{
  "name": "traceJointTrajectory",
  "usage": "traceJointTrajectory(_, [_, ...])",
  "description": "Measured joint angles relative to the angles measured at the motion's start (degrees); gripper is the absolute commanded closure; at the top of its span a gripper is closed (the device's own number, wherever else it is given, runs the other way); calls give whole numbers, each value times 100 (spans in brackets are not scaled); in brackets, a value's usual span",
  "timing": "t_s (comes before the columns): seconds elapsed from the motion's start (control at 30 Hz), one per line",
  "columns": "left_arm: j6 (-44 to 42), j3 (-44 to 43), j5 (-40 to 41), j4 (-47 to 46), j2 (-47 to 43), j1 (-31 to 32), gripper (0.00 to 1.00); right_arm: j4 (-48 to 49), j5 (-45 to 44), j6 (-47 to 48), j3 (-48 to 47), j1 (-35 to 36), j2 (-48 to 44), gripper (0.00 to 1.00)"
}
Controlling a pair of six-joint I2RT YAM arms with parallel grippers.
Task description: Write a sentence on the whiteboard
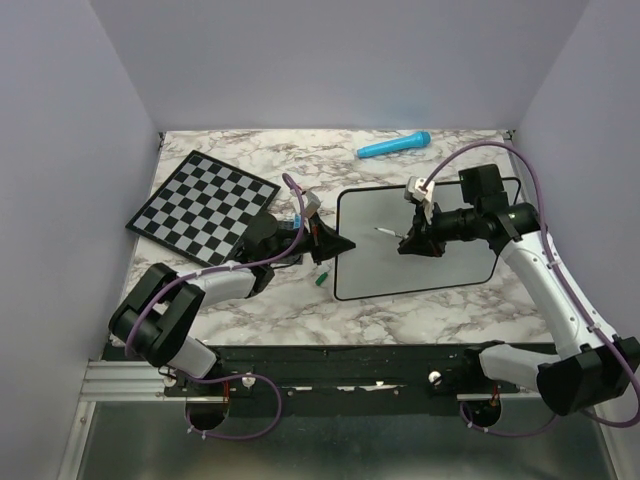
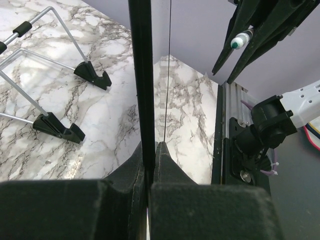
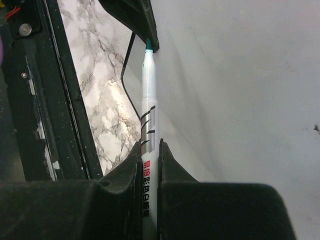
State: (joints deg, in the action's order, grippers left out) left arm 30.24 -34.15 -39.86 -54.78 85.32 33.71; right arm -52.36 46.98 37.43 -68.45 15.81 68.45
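Observation:
The whiteboard (image 1: 440,262) is held up above the marble table, right of centre. Its face looks blank and no sentence shows on it. My left gripper (image 1: 345,245) is shut on the black frame of the board's left edge, which the left wrist view shows edge-on (image 2: 141,75) between the jaws (image 2: 151,145). My right gripper (image 1: 405,238) is shut on a white marker (image 3: 149,90) with a teal tip. The marker (image 1: 386,232) points left over the board's left half, just above the white surface (image 3: 240,90). I cannot tell whether the tip touches. The marker also shows in the left wrist view (image 2: 241,39).
A black-and-white chessboard (image 1: 203,205) lies at the back left. A blue pen-like object (image 1: 394,146) lies at the back. A small green cap (image 1: 321,279) sits by the board's lower left corner. Wire legs with black feet (image 2: 92,75) rest on the marble beside the board's edge.

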Motion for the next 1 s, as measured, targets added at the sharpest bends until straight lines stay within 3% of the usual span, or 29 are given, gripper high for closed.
traceJointTrajectory(0.33, [-63, 162, 245, 87, -232, 0, 100, 28, 66, -33, 490, 0, -446, 100])
traceJointTrajectory(1.0, [-90, 391, 507, 81, -411, 76, 100, 37, 170, -28, 492, 0, -424, 100])
